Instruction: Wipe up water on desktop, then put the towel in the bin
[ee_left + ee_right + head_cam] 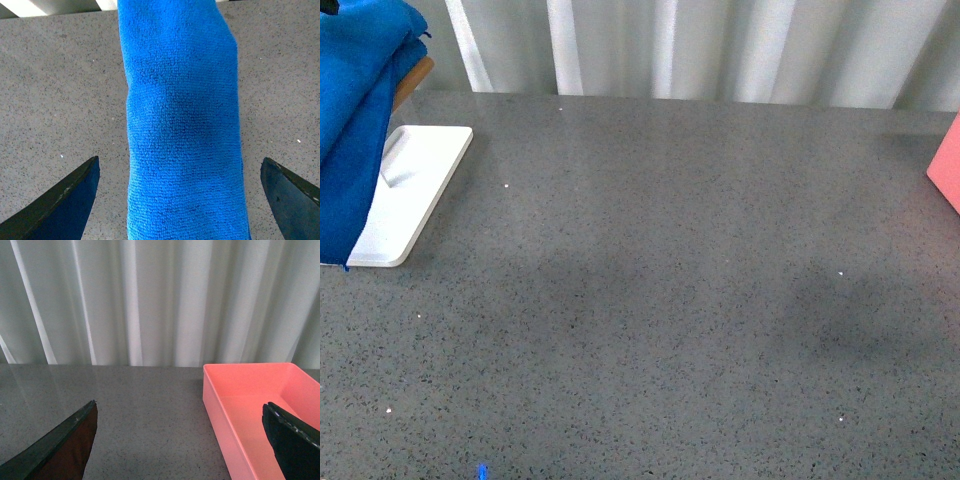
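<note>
The towel (360,120) hangs over a white rack (420,185) at the worktop's (670,300) far left. The left fingers (65,200) spread wide either side of it, holding nothing. The right fingers (60,445) gape empty near the pink bin (250,390).

Count: four single things, two grippers.
One bright blue terry towel (185,125) ahead of the wide-spread left gripper (178,161); one pink plastic open bin (255,405) ahead of the wide-spread right gripper (180,404); one flat white rectangular rack base (415,190); one dark grey speckled stone-like desktop (670,300).
</note>
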{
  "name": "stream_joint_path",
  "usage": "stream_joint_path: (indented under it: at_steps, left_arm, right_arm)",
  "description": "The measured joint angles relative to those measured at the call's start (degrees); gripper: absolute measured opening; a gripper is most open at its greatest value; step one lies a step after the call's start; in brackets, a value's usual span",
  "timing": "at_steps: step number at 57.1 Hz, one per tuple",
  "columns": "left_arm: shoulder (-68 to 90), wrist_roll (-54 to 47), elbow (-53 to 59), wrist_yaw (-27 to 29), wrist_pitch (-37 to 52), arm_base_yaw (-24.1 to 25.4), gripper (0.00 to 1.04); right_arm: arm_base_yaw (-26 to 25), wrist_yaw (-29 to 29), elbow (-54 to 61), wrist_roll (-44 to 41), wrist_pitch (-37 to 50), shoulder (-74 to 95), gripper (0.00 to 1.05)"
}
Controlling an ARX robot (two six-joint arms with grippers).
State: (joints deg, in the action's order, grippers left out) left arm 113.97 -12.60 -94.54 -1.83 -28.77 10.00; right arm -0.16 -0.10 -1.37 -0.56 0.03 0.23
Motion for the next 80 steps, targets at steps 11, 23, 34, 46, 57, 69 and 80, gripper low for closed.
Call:
stream_joint_path:
  at_steps: [11, 23, 34, 46, 57, 69, 80]
  left_arm:
    - [2.9, 1.9, -1.5, 0.3, -0.1, 0.2, 0.98]
    - [4.7, 2.4, -1.3, 1.0, 3.1, 0.2, 0.98]
    - [5.4, 1.6, 0.4, 2.2, 5.1, -0.1, 0.98]
    - [6.7, -0.5, 2.5, 4.2, 8.0, -0.7, 0.98]
    - [6.9, -1.1, 2.9, 4.5, 8.6, -1.1, 0.89]
    - [6.9, -1.4, 3.1, 4.3, 8.7, -1.4, 0.55]
    - [6.8, -2.0, 3.1, 4.3, 8.8, -1.3, 0.26]
  right_arm:
    - [0.0, 0.0, 0.0, 0.0, 0.0, 0.0, 0.98]
    - [0.0, 0.0, 0.0, 0.0, 0.0, 0.0, 0.98]
    - [0.0, 0.0, 0.0, 0.0, 0.0, 0.0, 0.98]
    - [0.0, 0.0, 0.0, 0.0, 0.0, 0.0, 0.98]
    - [0.0, 0.0, 0.0, 0.0, 0.0, 0.0, 0.98]
    - [0.0, 0.0, 0.0, 0.0, 0.0, 0.0, 0.98]
    - [0.0, 0.0, 0.0, 0.0, 0.0, 0.0, 0.98]
